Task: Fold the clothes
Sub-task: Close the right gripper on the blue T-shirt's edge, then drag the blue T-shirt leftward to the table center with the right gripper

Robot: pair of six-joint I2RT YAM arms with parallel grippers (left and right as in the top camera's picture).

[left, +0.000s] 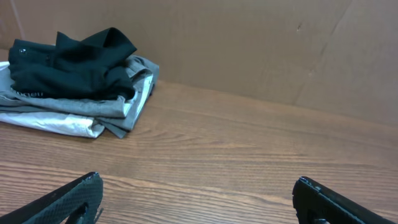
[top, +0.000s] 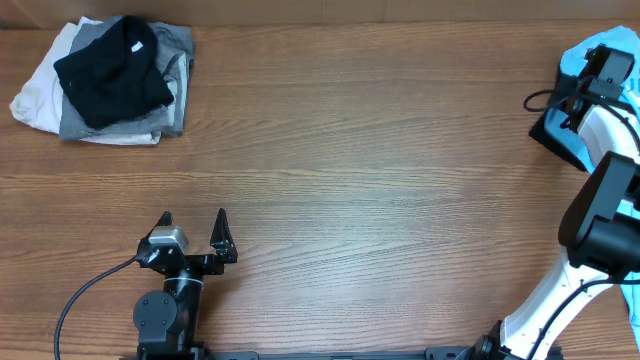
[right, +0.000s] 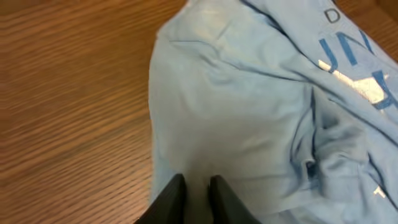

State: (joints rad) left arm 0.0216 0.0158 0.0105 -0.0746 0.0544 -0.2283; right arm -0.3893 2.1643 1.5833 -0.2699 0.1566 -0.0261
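My right hand is at the far right edge of the surface, pressed down onto the light blue T-shirt. Its two dark fingers are drawn almost together, with only a thin strip of blue cloth between them. I judge this to be not yet a pinch on a fold of the shirt. Around the fingers the shirt lies rumpled, not flat, and part of its printed lettering shows towards the far right. From above, some of the shirt runs out of view past the right edge.

My left hand is well apart from all this, near and to the left. It is spread wide and holds nothing. Beyond it, in the far left corner, sits a pile of clothes, with a black garment on top of grey and white ones.

The pinch may turn out shallow. If it holds only one layer, pulling could drag the shirt into a tighter bunch, or the cloth could slip free. The shirt also lies at the surface's edge, so a pull the wrong way might take it off the side, and my left hand is too far away to steady it.
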